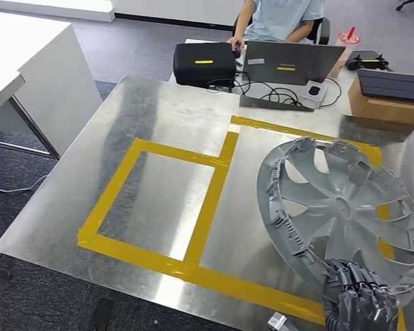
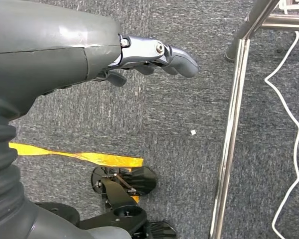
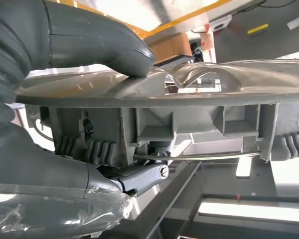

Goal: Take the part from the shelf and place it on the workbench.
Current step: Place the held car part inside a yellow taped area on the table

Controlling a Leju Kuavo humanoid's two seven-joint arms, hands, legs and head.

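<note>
Our right robot hand (image 1: 359, 298) pinches the wheel cover's (image 1: 346, 207) rim above the counter (image 1: 158, 117); tilted, it could slip.

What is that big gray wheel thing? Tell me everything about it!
It is a gray wheel cover that looks like plastic, round, with curved spokes, open gaps and clips around its ribbed rim. It is tilted above the shiny metal workbench, over the yellow tape. The robot's right hand grips its near edge, fingers on top, thumb beneath.
</note>
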